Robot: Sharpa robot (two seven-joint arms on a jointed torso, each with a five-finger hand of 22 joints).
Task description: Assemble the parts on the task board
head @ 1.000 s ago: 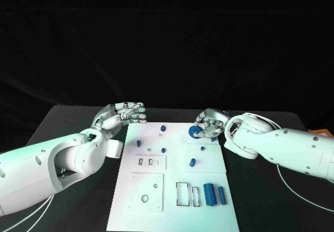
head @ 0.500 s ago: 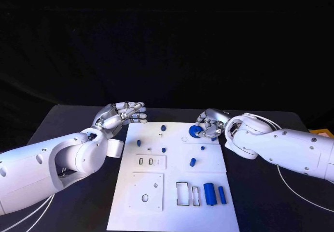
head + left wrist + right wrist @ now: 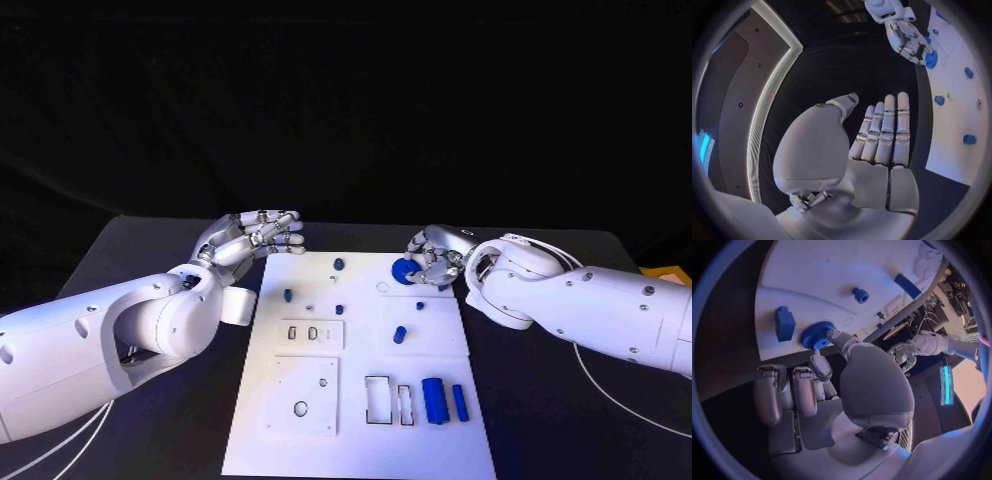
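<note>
Two glossy white arms — bulbous shells dotted with small dark screws — end in the left hand (image 3: 257, 236) and right hand (image 3: 434, 259), both silver and segmented (thin white cables trail beneath each forearm).

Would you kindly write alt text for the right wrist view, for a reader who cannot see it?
The right robot hand pinches a round blue toothed gear at the edge of the white task board. A blue block, a small blue peg and a blue bar sit on the board.
</note>
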